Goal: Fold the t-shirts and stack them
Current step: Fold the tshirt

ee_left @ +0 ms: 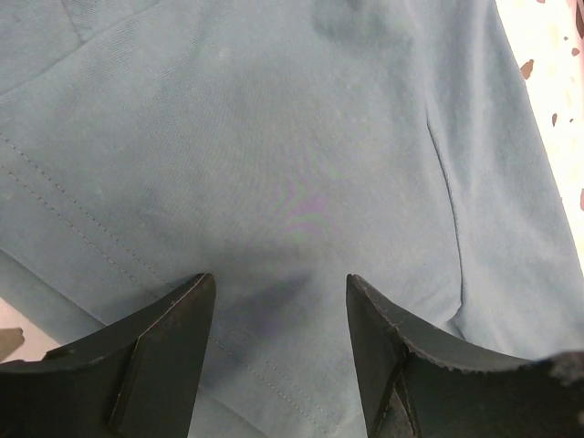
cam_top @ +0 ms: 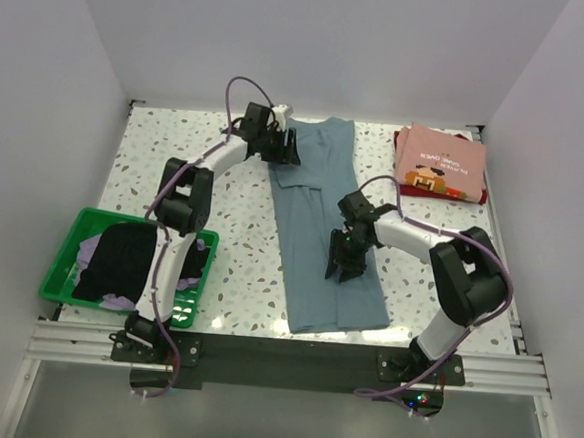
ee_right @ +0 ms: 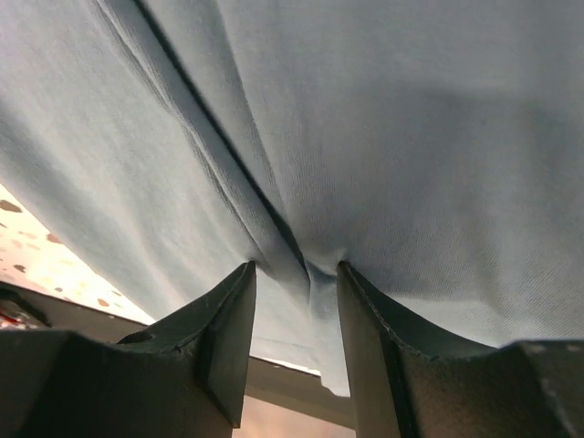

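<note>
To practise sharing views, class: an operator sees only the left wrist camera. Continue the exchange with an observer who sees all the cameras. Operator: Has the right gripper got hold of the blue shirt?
Observer: No, the right gripper is at the blue shirt with its fingers apart.
Operator: Is anything folded yet?
Observer: A pink shirt lies folded at the far right.
Operator: What is left to fold?
Observer: A black shirt lies in the green basket at the near left.
</note>
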`<state>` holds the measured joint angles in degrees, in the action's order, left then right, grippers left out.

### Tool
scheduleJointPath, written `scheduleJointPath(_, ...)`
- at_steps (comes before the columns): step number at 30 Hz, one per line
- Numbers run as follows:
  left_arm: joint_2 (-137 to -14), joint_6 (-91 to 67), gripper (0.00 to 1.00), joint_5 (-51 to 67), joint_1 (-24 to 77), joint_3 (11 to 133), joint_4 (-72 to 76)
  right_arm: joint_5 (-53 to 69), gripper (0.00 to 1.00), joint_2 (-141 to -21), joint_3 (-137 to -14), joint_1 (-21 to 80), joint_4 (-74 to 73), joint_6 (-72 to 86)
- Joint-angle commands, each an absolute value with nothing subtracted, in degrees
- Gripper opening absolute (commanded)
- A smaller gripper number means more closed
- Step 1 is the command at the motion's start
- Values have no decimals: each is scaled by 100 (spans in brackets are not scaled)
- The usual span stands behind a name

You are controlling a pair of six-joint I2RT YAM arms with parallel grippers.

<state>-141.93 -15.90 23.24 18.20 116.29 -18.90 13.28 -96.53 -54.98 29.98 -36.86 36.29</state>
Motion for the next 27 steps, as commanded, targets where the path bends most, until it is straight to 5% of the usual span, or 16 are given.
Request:
scheduleJointPath(1,-14757,-1213,66,2004,1784,11558,-2181,1503,44,-10009,-5730,3330,-3700,4060)
scheduleJointPath(15,-15188,-1318,71,2443,1740,12103,-1697,1380,45,-10802,-6934,3999,-3841,4157)
scheduleJointPath(27,-13642,-1775,77,3234,1740,11918,-545,800,52,-10029,-7708,4017,-4877,3568)
